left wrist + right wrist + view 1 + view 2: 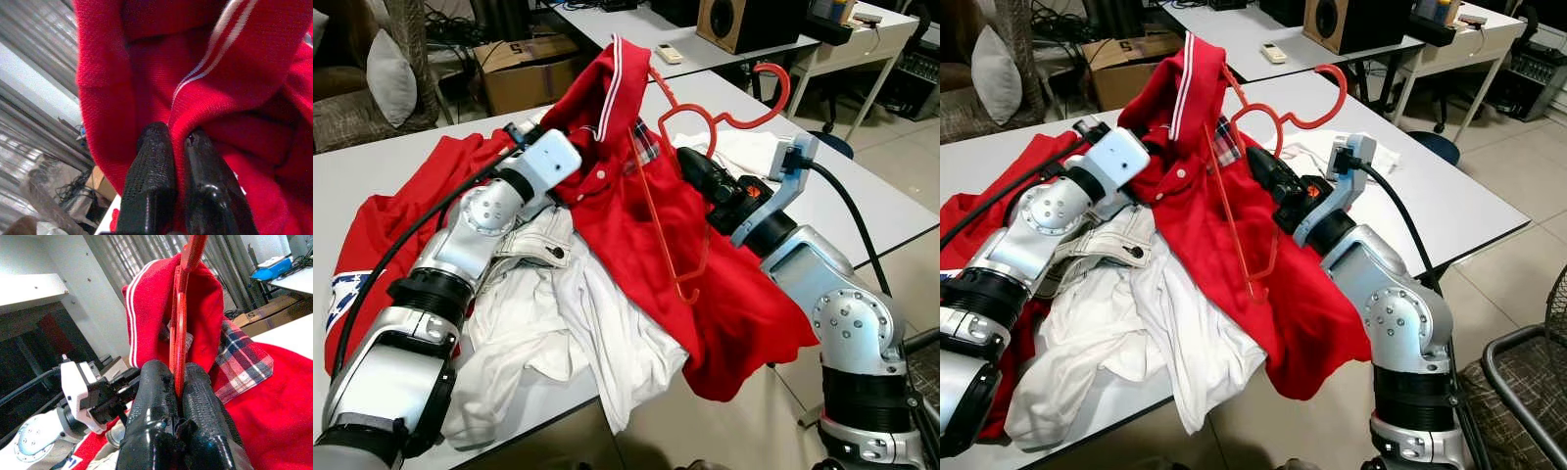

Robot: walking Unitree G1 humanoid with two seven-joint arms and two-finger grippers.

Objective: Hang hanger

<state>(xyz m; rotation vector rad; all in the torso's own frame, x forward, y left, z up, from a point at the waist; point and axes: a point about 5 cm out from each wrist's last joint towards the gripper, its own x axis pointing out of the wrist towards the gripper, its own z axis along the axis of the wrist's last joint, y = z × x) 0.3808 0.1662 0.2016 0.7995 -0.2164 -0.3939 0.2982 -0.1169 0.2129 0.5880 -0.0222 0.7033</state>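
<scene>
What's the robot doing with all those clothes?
It's working a red hanger into a red polo shirt. The left hand pinches the shirt's striped collar and holds it up, while the right hand is shut on the hanger, partly inside the shirt. More clothes, white clothes among them, lie heaped on the white table.

I see the red plastic hanger held upright-ish, tilted, hook up top, lower part lying vs. the red polo shirt, whose white-striped collar is lifted; shirt drapes off the table edge.
</scene>
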